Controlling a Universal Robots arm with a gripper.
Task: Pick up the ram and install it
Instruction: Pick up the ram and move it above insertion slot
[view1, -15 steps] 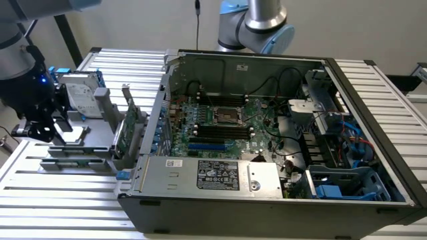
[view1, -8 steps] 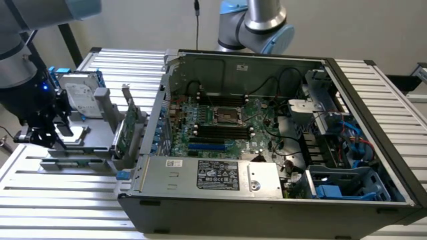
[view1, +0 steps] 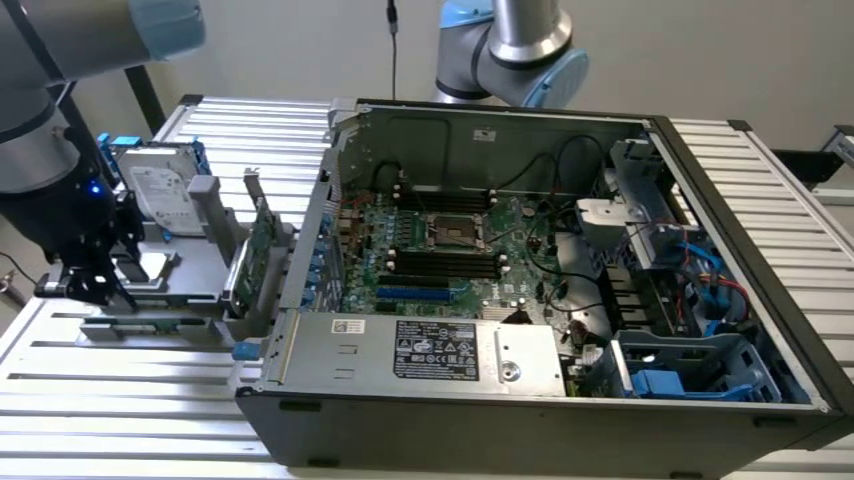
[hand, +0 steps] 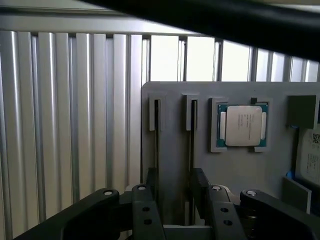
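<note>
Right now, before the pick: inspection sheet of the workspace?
Surface: slatted aluminium table, grey holder on it.
Job's things: ram edge-on in a holder slot; open PC case, motherboard exposed.
Clutter: hard drive, expansion card, CPU in the holder.
Grippers: gripper open at the ram slots, holding nothing.
Cables: black and blue cables inside the case.
Surroundings: arm joint behind the case, pale wall.

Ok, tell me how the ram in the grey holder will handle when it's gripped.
The ram shows edge-on as a thin strip standing in a slot of the grey holder, so it is probably light and fairly stiff, but apt to tip once out. Its thinness suggests it is fragile under a hard squeeze.
</note>
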